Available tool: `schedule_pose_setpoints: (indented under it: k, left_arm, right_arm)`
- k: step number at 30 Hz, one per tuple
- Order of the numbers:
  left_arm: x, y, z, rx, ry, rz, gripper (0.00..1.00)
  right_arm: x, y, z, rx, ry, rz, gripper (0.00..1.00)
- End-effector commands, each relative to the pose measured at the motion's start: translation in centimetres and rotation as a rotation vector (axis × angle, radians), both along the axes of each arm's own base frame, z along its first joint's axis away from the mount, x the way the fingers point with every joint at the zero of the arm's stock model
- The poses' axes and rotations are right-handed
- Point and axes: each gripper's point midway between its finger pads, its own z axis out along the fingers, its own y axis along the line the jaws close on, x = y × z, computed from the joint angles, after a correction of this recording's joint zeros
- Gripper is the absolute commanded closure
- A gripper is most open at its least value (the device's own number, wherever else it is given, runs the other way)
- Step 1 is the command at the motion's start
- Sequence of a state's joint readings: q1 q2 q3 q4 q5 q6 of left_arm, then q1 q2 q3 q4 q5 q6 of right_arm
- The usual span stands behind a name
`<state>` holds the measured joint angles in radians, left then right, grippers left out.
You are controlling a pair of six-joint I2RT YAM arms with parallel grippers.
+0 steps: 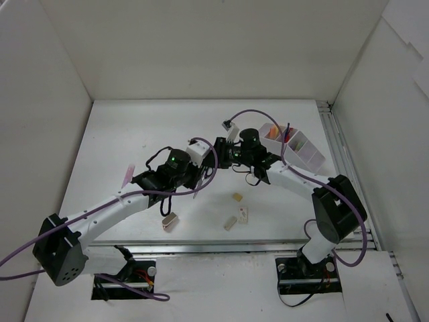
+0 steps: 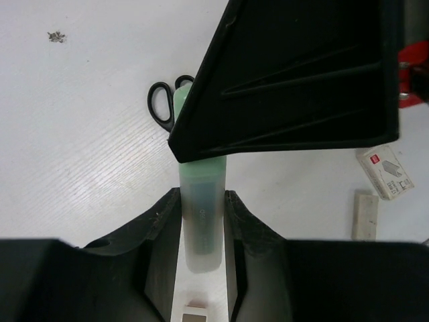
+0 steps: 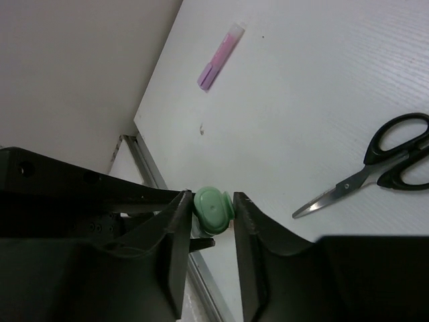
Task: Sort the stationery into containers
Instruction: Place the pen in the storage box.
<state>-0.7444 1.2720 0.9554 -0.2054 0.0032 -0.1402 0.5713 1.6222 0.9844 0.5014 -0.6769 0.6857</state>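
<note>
The table [image 1: 134,127] is a plain white board with a faint, wood-like grain. It carries a small dark speck [image 2: 57,37] and is boxed in by blank white walls [image 1: 201,47] on three sides. A metal rail [image 1: 335,151] runs along its right edge.

Near the table's centre the two arms meet over one pale-green marker [image 2: 202,235]. The left gripper [image 2: 202,198] has its fingers pressed against the marker's barrel from both sides. The right gripper [image 3: 212,200] pinches the rounded green cap end, seen end-on in its wrist view, so both claws have hold of it above the surface. In the overhead view the marker itself is too hidden to pick out.

Black-handled scissors [image 3: 395,151] lie flat on the table below the grippers, their blades together.

Reading the overhead view as a clock face:
- **2 o'clock:** the white divided tray [image 1: 310,155], with orange and yellow items in one compartment.
- **9 o'clock:** a pink marker [image 1: 127,176], lying alone near the left wall.
- **5 o'clock:** a beige eraser [image 1: 236,197], a second eraser [image 1: 230,223] and, just beside that one, a small white box [image 1: 243,215] with a red label.
- **7 o'clock:** a pale block [image 1: 170,221], well apart from the rest.
</note>
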Motion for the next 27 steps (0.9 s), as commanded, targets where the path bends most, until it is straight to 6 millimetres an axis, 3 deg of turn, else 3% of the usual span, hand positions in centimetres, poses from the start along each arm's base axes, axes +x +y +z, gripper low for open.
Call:
schedule_pose_setpoints:
  k: [1,4,6,7,9,10,11,12,16,18,20,22,23,25,26,27]
  left_arm:
    - [2.2,-1.1,4.9,-0.072,-0.143,0.018,1.0]
    - [2.5,-1.1,5.1,-0.069,-0.152,0.029,1.0]
    - [2.8,-0.6,5.4,-0.06,-0.164,0.061,0.87]
    - [2.9,-0.4,5.6,-0.063,-0.165,0.071,0.6]
    - [2.9,0.0,6.1,-0.076,-0.174,0.081,0.47]
    - [2.8,0.1,6.2,-0.081,-0.175,0.083,0.28]
    - [3.2,1.0,6.7,-0.091,-0.186,0.111,0.19]
    - [3.3,1.4,6.8,-0.098,-0.189,0.12,0.01]
    - [3.8,4.5,6.2,-0.116,-0.164,0.203,0.01]
    - [4.5,7.0,6.3,-0.134,-0.161,0.301,0.01]
    - [5.1,10.1,5.5,-0.137,-0.144,0.401,0.01]
    - [5.3,12.2,4.4,-0.137,-0.106,0.462,0.01]
    - [5.4,13.2,3.9,-0.149,-0.08,0.5,0.0]
    - [5.7,16.5,2.7,-0.141,-0.022,0.602,0.01]
    - [5.7,17.5,2.3,-0.138,-0.004,0.639,0.0]
    - [5.8,19.4,1.9,-0.139,0.016,0.705,0.0]
  right_arm:
    - [0.7,1.2,5.1,0.093,-0.139,0.033,0.8]
    - [1.0,1.1,5.3,0.089,-0.157,0.018,0.96]
    - [1.4,0.9,5.4,0.081,-0.17,-0.005,1.0]
    - [1.9,0.5,5.8,0.083,-0.18,-0.022,1.0]
    - [2.8,-0.6,6.5,0.081,-0.209,-0.06,1.0]
    - [3.4,-1.2,6.8,0.079,-0.219,-0.08,1.0]
    - [4.0,-1.9,7.0,0.064,-0.241,-0.104,1.0]
    - [4.9,-3.1,7.8,0.06,-0.263,-0.141,1.0]
    - [7.5,-7.3,8.3,-0.076,-0.306,-0.273,1.0]
    - [9.8,-10.6,9.3,-0.153,-0.364,-0.387,1.0]
    - [11.4,-13.4,9.7,-0.239,-0.389,-0.489,1.0]
    - [13.5,-17.5,9.3,-0.34,-0.387,-0.623,1.0]
    - [14.4,-19.0,10.2,-0.379,-0.42,-0.668,1.0]
    - [15.9,-22.0,9.5,-0.472,-0.418,-0.754,1.0]
    - [16.6,-22.9,10.6,-0.501,-0.453,-0.773,1.0]
    - [17.4,-23.7,9.8,-0.538,-0.452,-0.779,1.0]
